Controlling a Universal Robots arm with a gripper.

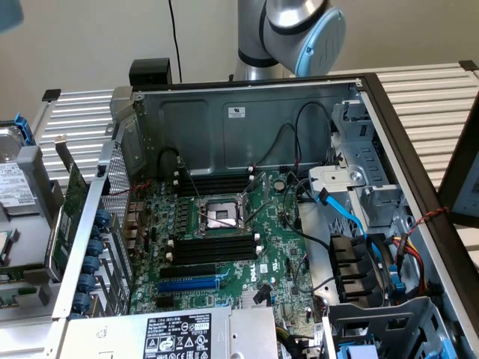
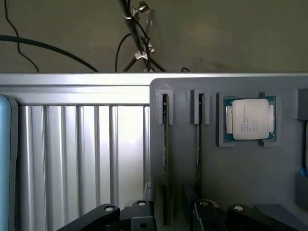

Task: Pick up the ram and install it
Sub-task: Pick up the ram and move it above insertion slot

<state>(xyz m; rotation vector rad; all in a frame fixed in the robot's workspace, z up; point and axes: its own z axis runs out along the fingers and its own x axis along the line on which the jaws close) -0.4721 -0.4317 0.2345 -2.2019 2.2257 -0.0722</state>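
- Wrist view: the tool stands spread wide, holding nothing. The ram sits on edge in a slot of a grey holder, its near end between the fingers.
- A second stick fills the next slot, just beside one finger. A processor chip lies in a recess further along, its print too small to read.
- The holder's edge meets the ribbed desk, which is bare alongside.
- Exterior view: the open computer case shows black memory slots with free room above. The motherboard reads "DELL".
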